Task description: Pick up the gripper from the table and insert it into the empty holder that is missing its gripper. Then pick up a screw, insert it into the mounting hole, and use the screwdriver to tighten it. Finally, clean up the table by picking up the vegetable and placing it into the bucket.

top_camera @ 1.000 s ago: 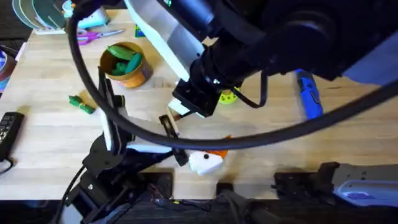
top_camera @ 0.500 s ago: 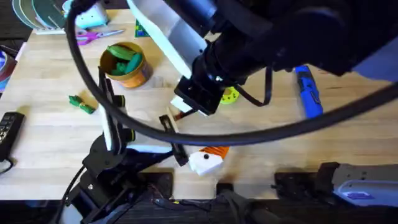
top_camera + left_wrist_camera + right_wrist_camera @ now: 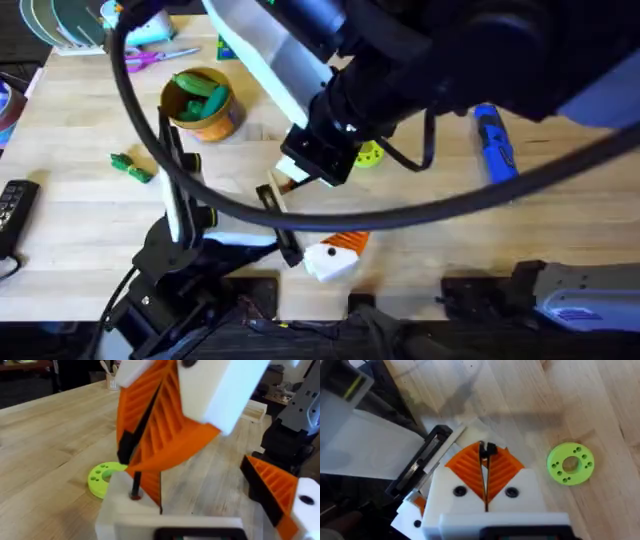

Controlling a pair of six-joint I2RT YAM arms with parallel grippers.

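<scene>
Over the holder: the right end effector (image 3: 485,455) hangs just above the holder (image 3: 120,515), its orange pads pressed together on a small black screw (image 3: 489,450).
Holder: the pale finger mount of the left arm, on the arm-base side of the green disc (image 3: 570,463) and near it, just above the bench (image 3: 45,435).
Screw axis: in the left wrist view the thin shaft runs nearly straight down from the pads, and its tip sits at a dark hole on top of the holder. I cannot tell whether it has entered.
Key relation: the hole lies directly under the held screw, so the coming move looks like a short straight descent along the shaft, with little sideways correction.
Gripper: an orange strip (image 3: 152,487) stands against the holder behind the shaft. It looks like the gripper already seated, though little of it shows.
Left end effector (image 3: 190,480): fingers wide apart, holding nothing, presenting the holder.
Nearer arm: the right one, already carrying the screw.
Screwdriver (image 3: 495,150): lying on the bench well to the right of the green disc, untouched, its long axis pointing away from the arm bases.
Vegetable (image 3: 130,167): on the bench well to the left of the green disc.
Bucket (image 3: 200,105): also left of the green disc, farther from the bases than the vegetable.
</scene>
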